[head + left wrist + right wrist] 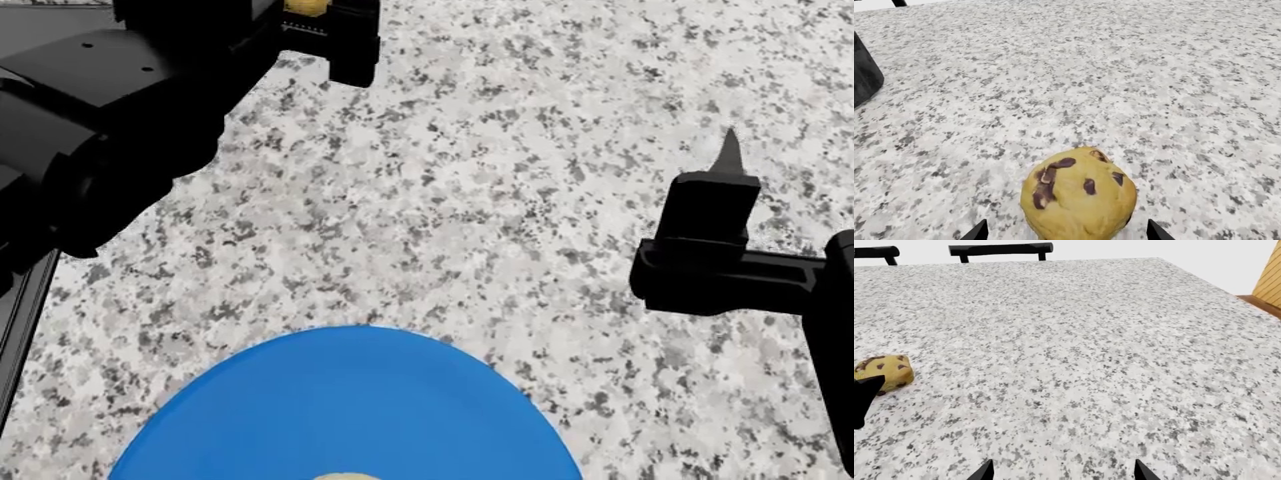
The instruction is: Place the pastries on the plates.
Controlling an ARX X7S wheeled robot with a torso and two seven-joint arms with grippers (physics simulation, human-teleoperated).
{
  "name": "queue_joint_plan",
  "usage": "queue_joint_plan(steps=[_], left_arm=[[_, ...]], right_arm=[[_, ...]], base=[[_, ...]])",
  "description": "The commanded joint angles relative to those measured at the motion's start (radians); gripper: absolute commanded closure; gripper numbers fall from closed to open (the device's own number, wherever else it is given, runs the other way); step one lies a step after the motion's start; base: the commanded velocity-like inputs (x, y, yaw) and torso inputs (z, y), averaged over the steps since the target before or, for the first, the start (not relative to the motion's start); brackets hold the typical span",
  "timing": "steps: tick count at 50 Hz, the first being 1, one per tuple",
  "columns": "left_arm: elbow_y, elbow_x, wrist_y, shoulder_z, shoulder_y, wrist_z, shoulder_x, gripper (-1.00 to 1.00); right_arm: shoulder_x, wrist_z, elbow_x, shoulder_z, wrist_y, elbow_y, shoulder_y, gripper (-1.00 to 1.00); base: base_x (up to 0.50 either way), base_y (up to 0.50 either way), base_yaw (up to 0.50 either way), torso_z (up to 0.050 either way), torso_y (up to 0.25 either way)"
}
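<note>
Between left tool (1066, 231) tips, muffin (1078, 195); head view hides most.

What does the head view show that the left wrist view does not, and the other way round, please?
Only the head view shows the blue plate, with a sliver of something yellow at its near edge, and the right gripper. Only the left wrist view shows the chocolate chips on the muffin between the left gripper fingertips, and a dark object at the frame edge. Both show the speckled granite table and that muffin.
</note>
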Motion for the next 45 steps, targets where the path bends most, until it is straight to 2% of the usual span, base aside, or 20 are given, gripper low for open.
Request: queue_joint_plan(steps=[1,11,24,45], left_arm=[[-0.012,-0.013,0.042,-0.026,-0.004,0.023,0.024,-1.0],[-0.005,0.011,0.04,-0.03,-0.017,0.032,0.024,-1.0],[-0.004,0.021,0.043,-0.032,-0.022,0.029,0.024,-1.0],[-0.013,0.049,0.056,-0.034,-0.022,0.017,0.024,-1.0]], right_arm=[[-0.009,-0.028,-0.01,0.023,-0.002,-0.015,-0.008,-1.0],[-0.003,-0.026,-0.018,0.019,-0.025,-0.022,-0.03,-1.0],[-0.005,-0.022,-0.019,0.022,-0.033,-0.025,-0.038,-1.0],[0.007,-0.024,-0.023,0.021,-0.056,-0.036,-0.064,-1.0]], base=[[0.0,0.0,0.0,0.0,0.0],[0.0,0.0,0.0,0.001,-0.009],[0.0,0.0,0.0,0.026,-0.222],[0.0,0.0,0.0,0.0,0.0]])
